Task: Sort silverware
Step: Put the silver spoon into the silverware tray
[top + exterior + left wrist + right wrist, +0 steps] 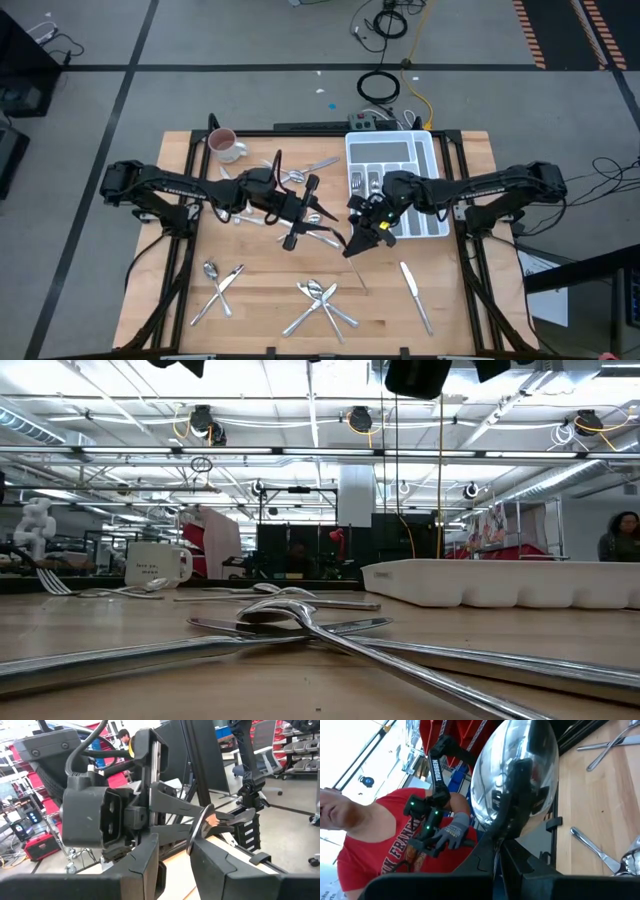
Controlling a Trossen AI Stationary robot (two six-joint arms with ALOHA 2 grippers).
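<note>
Both arms meet above the table's middle. My right gripper (355, 240) (497, 847) points level toward the table's left and is shut on a shiny spoon (515, 765) (199, 827). My left gripper (325, 235) (175, 847) faces it from the left with its fingers apart. The spoon's bowl stands just beyond the left fingertips, and I cannot tell whether they touch it. More silverware lies flat on the wood: crossed pieces near the front (320, 300) (290, 622), a pair at front left (218, 283), a knife at front right (415, 295). My right gripper pinches the spoon between its two shut fingers, close under the bowl (506, 827). The fingers come level from the table's right side. The bowl (515, 755) stands out past the fingers, with the spoon lifted clear of the table.
A white divided tray (425, 175) (500, 582) holding a few pieces sits at the back right. A white mug (224, 146) (155, 565) stands at the back left, with loose silverware (300, 172) beside it. A person in a red shirt (395, 845) stands beyond the table.
</note>
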